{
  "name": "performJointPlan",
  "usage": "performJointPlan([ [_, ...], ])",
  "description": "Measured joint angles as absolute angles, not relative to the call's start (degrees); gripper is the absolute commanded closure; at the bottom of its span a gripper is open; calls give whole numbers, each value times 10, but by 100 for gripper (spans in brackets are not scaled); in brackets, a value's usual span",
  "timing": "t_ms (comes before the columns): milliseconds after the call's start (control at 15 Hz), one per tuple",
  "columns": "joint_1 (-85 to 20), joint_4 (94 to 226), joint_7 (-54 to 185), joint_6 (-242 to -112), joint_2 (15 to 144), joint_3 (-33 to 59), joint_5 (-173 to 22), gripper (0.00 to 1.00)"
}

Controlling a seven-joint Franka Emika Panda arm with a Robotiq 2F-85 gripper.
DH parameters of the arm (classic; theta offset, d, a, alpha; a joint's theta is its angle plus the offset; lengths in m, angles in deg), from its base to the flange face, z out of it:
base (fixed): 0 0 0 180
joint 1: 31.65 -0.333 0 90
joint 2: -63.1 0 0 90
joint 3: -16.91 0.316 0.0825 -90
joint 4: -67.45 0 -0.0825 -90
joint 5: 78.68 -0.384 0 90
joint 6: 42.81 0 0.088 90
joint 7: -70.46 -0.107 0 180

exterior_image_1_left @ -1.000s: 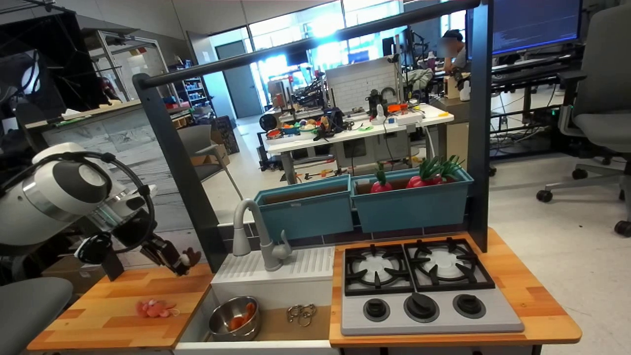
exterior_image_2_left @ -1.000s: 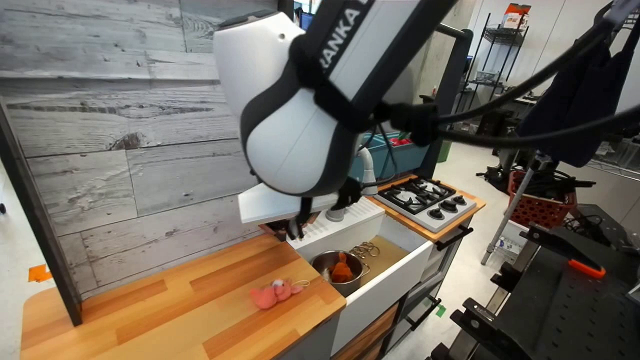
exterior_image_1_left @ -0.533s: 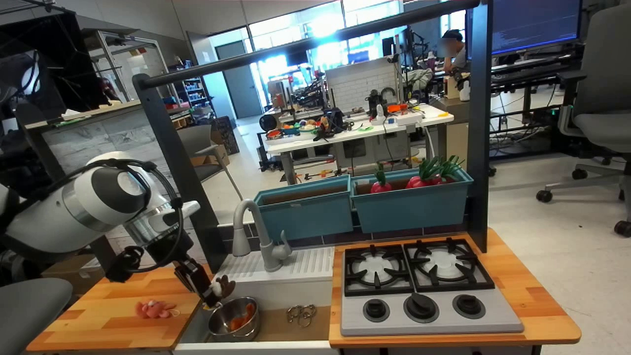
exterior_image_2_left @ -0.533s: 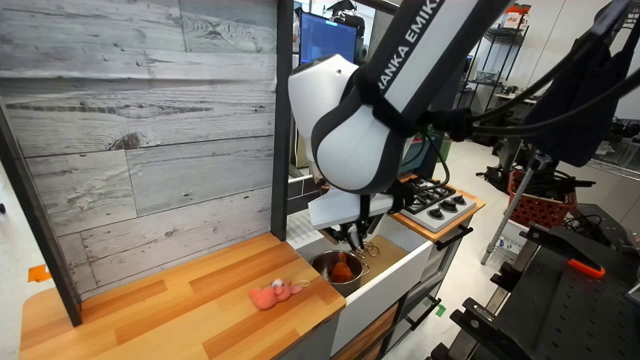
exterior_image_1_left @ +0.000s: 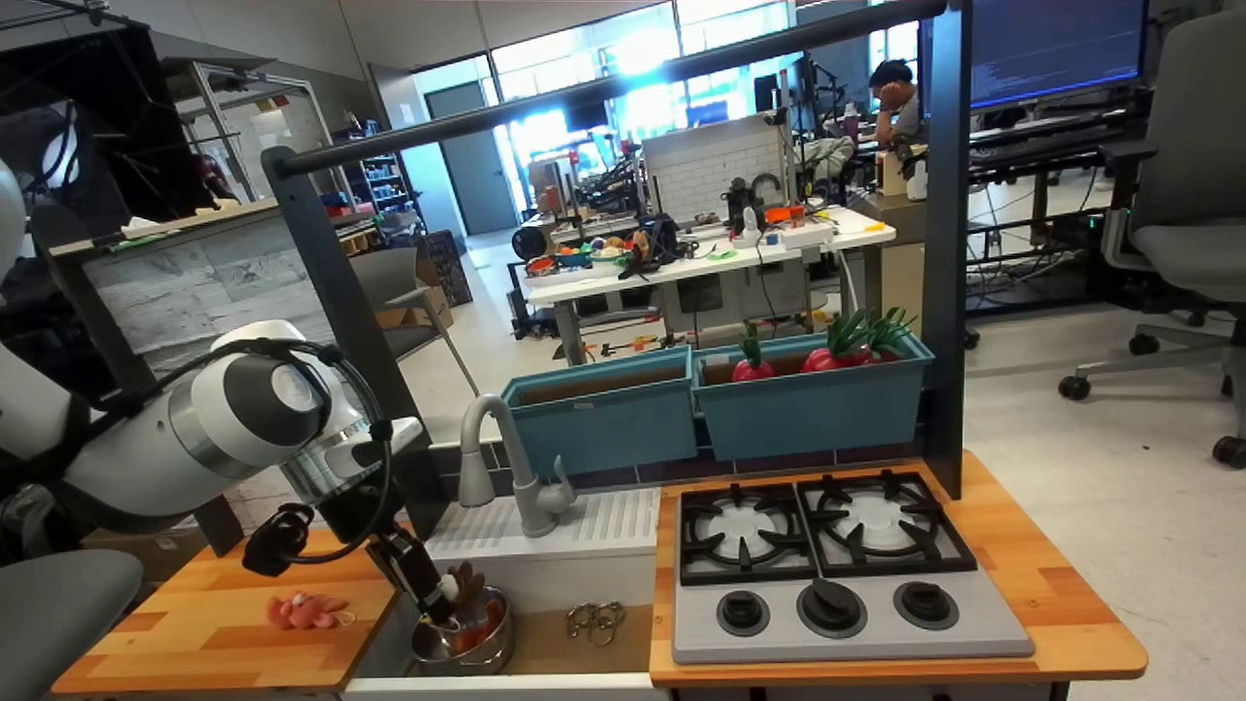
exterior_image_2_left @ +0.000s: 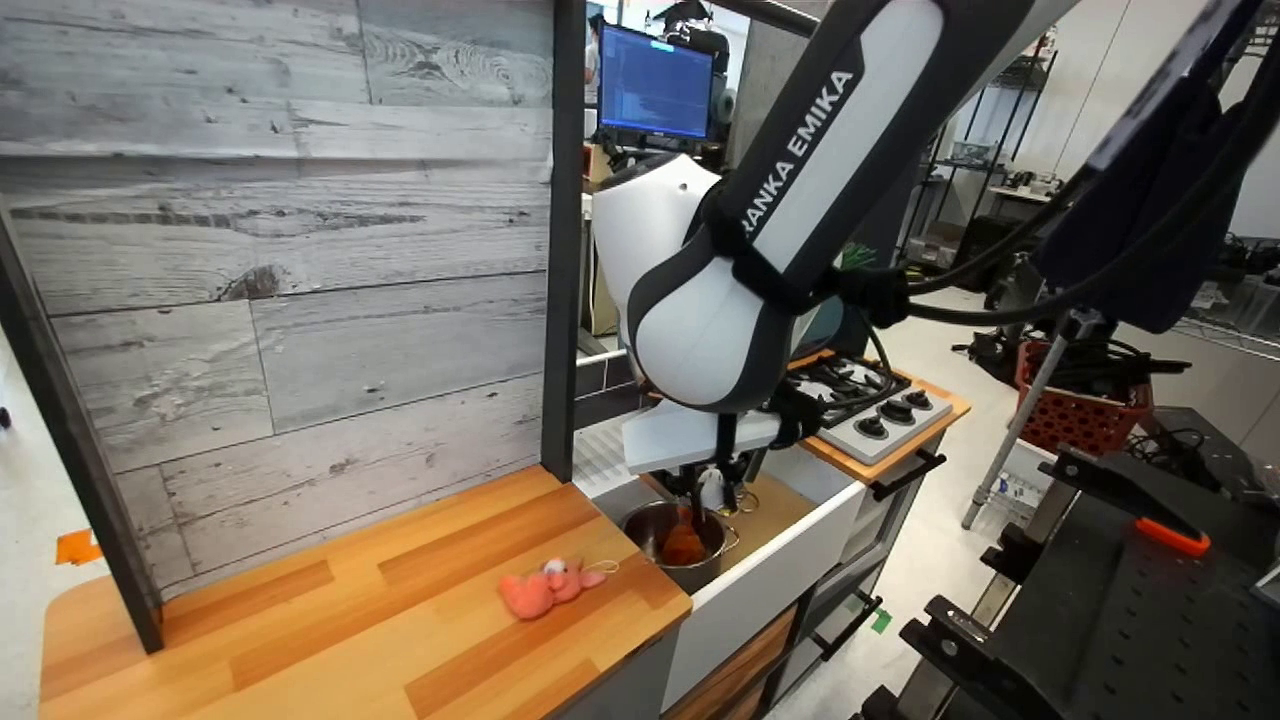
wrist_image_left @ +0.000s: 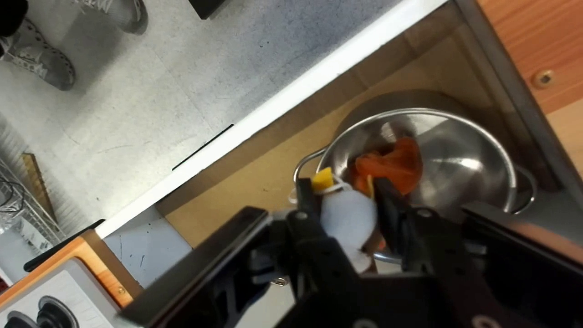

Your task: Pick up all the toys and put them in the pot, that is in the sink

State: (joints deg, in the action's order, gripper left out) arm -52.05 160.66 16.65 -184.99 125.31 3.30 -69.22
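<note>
One white robot arm [exterior_image_2_left: 700, 330] takes up plenty of the scene from where I stand, its wrist slanting downward. Near it runs the wooden worktop [exterior_image_2_left: 330, 620], striped in lighter and darker brown, butting up to the white sink [exterior_image_2_left: 770, 580], and on the sink's other side sits a stove [exterior_image_1_left: 842, 574] with three dark knobs. Two blue planters [exterior_image_1_left: 608, 424] stand side by side along the back, and a grey tap [exterior_image_1_left: 533, 506] rises in front of one of them. Down in the sink a shiny metal pot [wrist_image_left: 460, 182] stands upright, close to the end beside the worktop. Over the pot's mouth, near the rim, I see the black gripper [wrist_image_left: 345, 187]. Its fingers are only partly apart, pinching a white-and-brown toy [wrist_image_left: 348, 218] between them, with a bit of yellow showing by the tips. Whether that toy sits above the rim or dips below it, I can't tell. An orange toy [wrist_image_left: 403, 166] lies inside the pot, partly covered by a finger in the wrist view. Out on the worktop, well apart from the gripper, lies a coral-pink toy [exterior_image_2_left: 535, 592], plain to see in both exterior views.
</note>
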Motion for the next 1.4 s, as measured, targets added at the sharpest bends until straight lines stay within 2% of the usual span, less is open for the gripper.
performJointPlan([
  [267, -529, 1607, 166, -1879, 1247, 38, -690, 2],
  [333, -535, 1613, 166, -1893, 1242, 37, -688, 0],
  [867, -603, 1724, 169, -2013, 1152, 46, -676, 0],
  [1267, -587, 1724, 194, -2015, 1164, 95, -716, 0],
  [1333, -581, 1718, 199, -2015, 1171, 105, -726, 25],
  [1400, -579, 1711, 199, -2015, 1180, 109, -734, 26],
])
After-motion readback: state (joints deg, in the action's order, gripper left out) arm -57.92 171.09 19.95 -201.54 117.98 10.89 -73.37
